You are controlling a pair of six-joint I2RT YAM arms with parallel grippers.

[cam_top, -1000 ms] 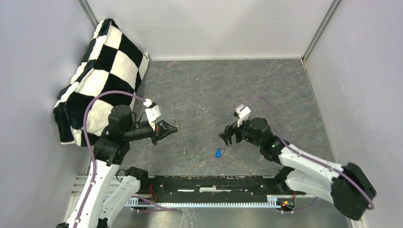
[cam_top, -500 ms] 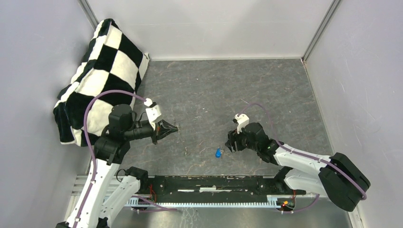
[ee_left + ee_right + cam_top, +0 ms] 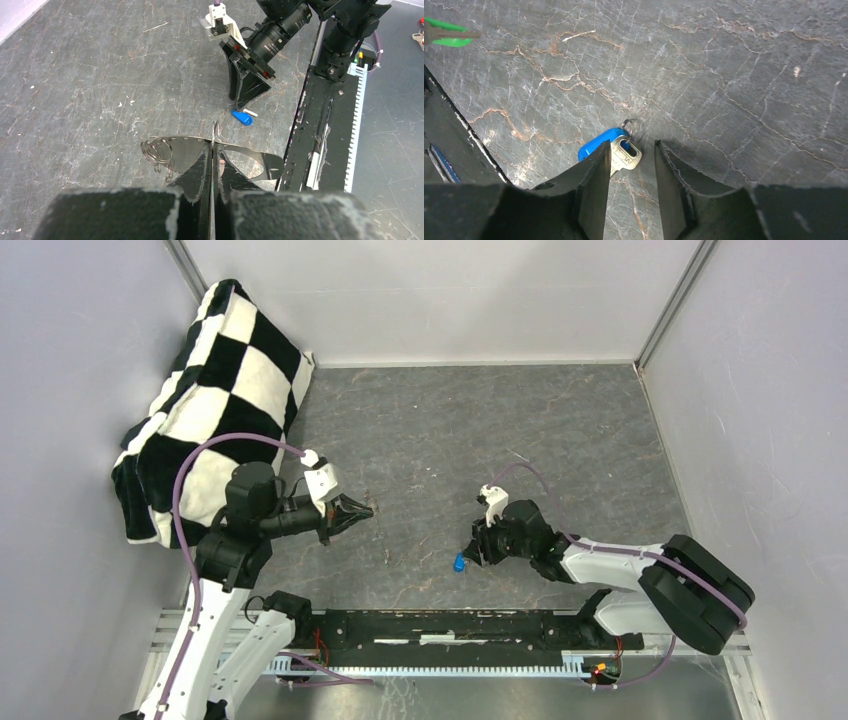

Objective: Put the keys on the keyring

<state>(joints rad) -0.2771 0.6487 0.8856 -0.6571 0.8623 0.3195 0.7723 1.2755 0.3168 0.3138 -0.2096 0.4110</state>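
Observation:
My left gripper [image 3: 366, 508] hangs over the grey floor, shut. A thin metal blade [image 3: 215, 131] sticks out past its fingertips, with a sliver of green between them: the green key, whose head [image 3: 449, 35] also shows in the right wrist view. The keyring [image 3: 156, 150], a flat metal piece with an oval hole and small coils at its left end, runs across just beyond those fingertips; I cannot tell whether it hangs or lies on the floor. The blue key [image 3: 458, 563] [image 3: 596, 144] lies flat on the floor. My right gripper [image 3: 472, 550] [image 3: 633, 145] is low over it, open, and the key's metal end sits between the fingertips.
A black-and-white checkered cloth [image 3: 215, 390] is heaped against the left wall at the back. The black base rail [image 3: 450, 625] runs along the near edge, close to the blue key. Pale walls close in the floor on three sides.
The right gripper has moved left and down onto the blue key, and its jaws have narrowed from wide open. The left arm has not moved.

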